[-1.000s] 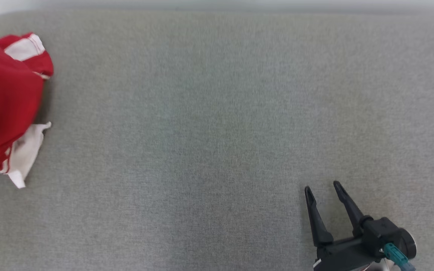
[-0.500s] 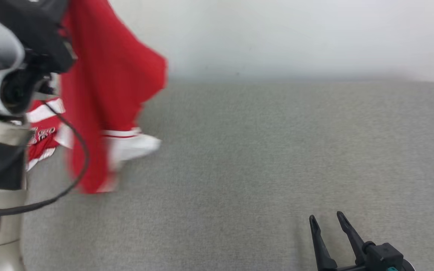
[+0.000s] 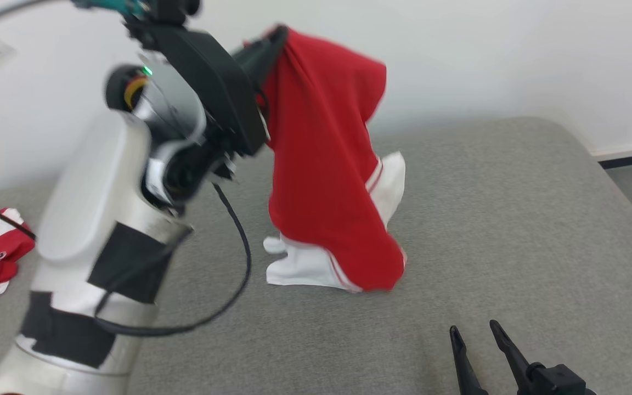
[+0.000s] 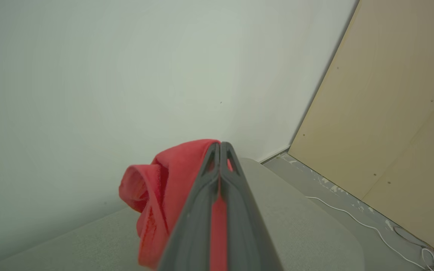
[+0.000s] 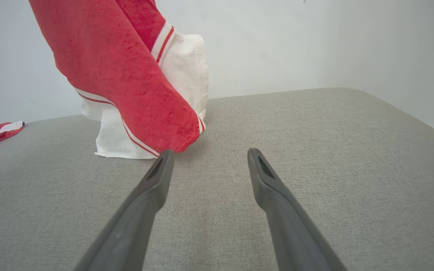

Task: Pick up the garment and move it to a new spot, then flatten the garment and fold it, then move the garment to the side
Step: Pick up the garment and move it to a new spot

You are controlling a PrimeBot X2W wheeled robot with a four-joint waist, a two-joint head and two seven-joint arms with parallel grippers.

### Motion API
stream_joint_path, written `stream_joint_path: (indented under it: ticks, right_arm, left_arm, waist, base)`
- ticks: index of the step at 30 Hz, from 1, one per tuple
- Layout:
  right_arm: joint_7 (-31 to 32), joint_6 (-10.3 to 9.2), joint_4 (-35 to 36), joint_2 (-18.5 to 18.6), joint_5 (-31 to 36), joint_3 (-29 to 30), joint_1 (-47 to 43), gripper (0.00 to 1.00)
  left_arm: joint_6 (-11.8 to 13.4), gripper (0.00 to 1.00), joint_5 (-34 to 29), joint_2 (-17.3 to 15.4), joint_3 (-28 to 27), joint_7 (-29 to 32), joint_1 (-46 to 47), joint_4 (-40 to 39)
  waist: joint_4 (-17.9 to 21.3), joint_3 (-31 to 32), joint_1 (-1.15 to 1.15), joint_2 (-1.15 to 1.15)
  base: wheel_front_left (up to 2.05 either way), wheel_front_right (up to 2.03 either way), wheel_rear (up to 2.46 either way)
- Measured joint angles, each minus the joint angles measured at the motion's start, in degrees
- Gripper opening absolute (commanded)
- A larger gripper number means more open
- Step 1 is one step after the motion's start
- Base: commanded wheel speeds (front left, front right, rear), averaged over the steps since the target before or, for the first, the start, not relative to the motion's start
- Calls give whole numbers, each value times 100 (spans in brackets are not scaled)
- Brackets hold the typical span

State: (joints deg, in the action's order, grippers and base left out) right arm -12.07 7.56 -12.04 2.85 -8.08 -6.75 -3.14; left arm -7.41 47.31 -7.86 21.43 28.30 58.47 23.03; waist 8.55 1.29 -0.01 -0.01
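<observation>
While my left gripper [image 3: 278,34] clamps the red garment [image 3: 321,181] aloft, hem touching the cushion [image 3: 513,219], my right gripper [image 3: 474,328] rests spread, empty.

Left forearm [image 3: 91,219]: pale shell with black patches, slanting up from 7 o'clock toward 11 o'clock in the head view; somewhat blurred.
Left wrist [image 3: 206,82]: black housing at 11 o'clock, aimed toward 2 o'clock.
Left gripper [image 3: 278,34]: held high near 12 o'clock, both long fingers pressed flat together, pinching the red garment [image 3: 321,164], which hangs from them.
Right gripper [image 3: 474,329]: low at 5 o'clock, fingers pointing toward 12 o'clock, spread well apart, holding nothing.
Right wrist [image 3: 554,378]: black body cut off by the bottom edge; probably near level.
</observation>
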Motion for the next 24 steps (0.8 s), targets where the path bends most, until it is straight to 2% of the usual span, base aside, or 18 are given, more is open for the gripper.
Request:
stream_joint_path:
  ticks: [7,12,18,19,20,21,22,24]
  right_arm:
    - [31,0,51,0,-24,-88,-39,100]
    - [54,0,79,0,-22,-97,-42,100]
    - [143,0,166,-1,47,-37,-86,100]
    - [152,0,186,-1,53,-26,-98,100]
    - [166,0,207,0,57,-21,-103,100]
    - [182,0,227,-1,62,-3,-110,100]
    - [197,0,250,0,62,5,-121,100]
    - [205,0,279,-2,62,30,-143,100]
  left_arm:
    - [0,0,264,126,450,-588,-915,455]
    - [2,0,243,143,504,-1045,-1519,1002]
    - [156,0,452,338,379,-1653,-2190,1727]
    - [188,4,479,365,383,-1733,-2260,1816]
    - [200,33,494,382,377,-1803,-2330,1904]
    - [237,94,521,399,379,-1892,-2394,1963]
    - [238,100,525,409,382,-1976,-2446,2017]
    - [237,100,544,427,386,-2153,-2548,2082]
  waist:
    - [281,0,0,0]
    - [310,-30,1,0]
    - [231,-36,1,1]
    - [208,-37,1,1]
    - [183,-40,1,1]
    - [156,-42,1,1]
    - [126,-44,1,1]
    - [61,-46,1,1]
  base:
    - [0,0,0]
    - [0,0,0]
    - [0,0,0]
    - [0,0,0]
    - [0,0,0]
    - [0,0,0]
    - [0,0,0]
    - [0,0,0]
